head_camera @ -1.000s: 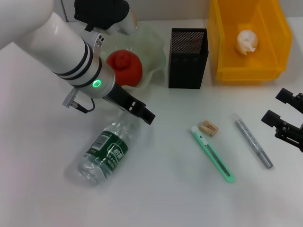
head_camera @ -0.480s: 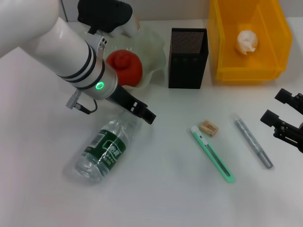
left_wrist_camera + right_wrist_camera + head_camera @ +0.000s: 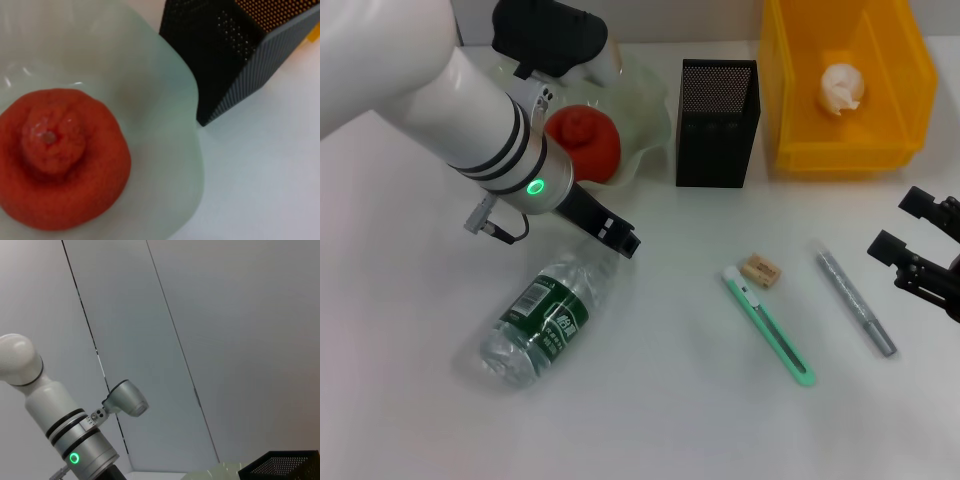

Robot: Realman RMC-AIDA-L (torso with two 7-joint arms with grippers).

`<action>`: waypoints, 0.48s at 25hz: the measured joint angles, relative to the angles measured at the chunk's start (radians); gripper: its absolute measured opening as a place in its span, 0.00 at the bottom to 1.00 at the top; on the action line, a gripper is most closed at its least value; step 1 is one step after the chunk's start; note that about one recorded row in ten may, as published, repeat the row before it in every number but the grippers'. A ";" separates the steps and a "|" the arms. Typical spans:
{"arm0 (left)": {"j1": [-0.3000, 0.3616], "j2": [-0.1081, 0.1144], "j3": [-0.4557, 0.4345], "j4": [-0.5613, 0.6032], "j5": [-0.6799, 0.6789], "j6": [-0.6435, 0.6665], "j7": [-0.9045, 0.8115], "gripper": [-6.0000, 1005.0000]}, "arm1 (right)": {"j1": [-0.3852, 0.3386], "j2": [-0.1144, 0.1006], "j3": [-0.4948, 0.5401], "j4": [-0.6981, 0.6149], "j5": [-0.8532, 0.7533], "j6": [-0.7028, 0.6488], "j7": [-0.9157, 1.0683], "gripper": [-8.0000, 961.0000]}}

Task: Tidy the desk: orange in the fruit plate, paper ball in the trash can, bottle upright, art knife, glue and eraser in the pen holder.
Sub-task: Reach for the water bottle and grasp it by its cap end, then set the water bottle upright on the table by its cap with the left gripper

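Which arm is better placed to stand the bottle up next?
Left, probably. Its claw hangs right above the neck end of the lying bottle, while the right claw sits at the far table edge beyond the glue.

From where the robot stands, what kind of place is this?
Most likely a desk set up for a tidying exercise, perhaps in a lab. A white table carries a black mesh pen holder, a knife and an eraser. Plain grey wall panels stand behind.

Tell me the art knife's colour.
Mint green: the art knife shows best in the head view.
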 joint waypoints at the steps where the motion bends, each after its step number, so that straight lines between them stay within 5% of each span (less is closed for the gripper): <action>1: 0.001 0.000 0.006 0.004 0.000 -0.001 0.003 0.50 | 0.000 0.000 0.000 0.000 0.000 0.000 0.000 0.88; 8: 0.051 0.000 0.022 0.108 -0.003 0.004 0.035 0.44 | 0.005 0.000 0.000 0.001 0.001 0.003 0.000 0.88; 12: 0.132 0.004 0.024 0.248 -0.074 0.026 0.132 0.43 | 0.009 0.001 0.000 0.001 0.001 0.007 0.000 0.88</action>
